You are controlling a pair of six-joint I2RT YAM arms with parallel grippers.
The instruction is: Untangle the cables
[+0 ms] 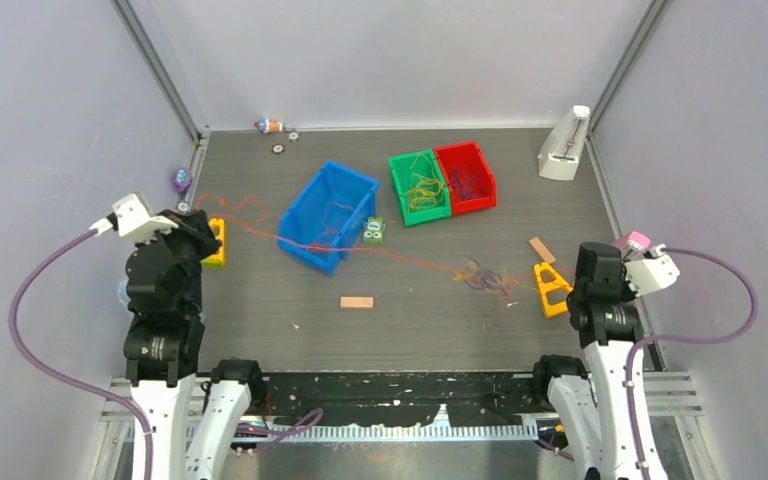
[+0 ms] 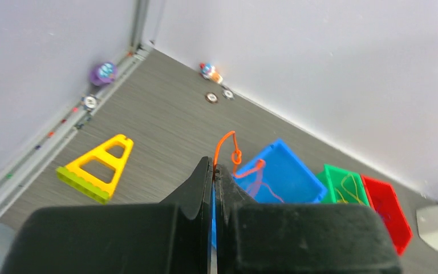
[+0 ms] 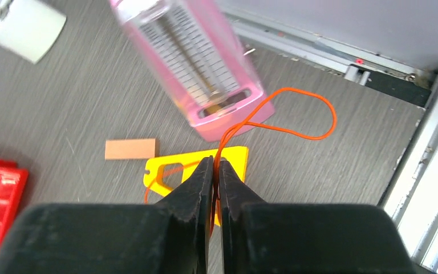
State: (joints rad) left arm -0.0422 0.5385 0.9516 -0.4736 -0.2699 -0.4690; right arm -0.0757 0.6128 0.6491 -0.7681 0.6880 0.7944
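The left fingers (image 2: pixel 198 188) and the right fingers (image 3: pixel 197 191) each pinch orange cable (image 2: pixel 236 156), near opposite side edges of the surface (image 1: pixel 260 310).

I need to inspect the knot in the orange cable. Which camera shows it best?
The left wrist view: the knot sits sharp just past the left gripper. The top view shows the orange cable only as a thin line; the right wrist view shows a knotless loop.
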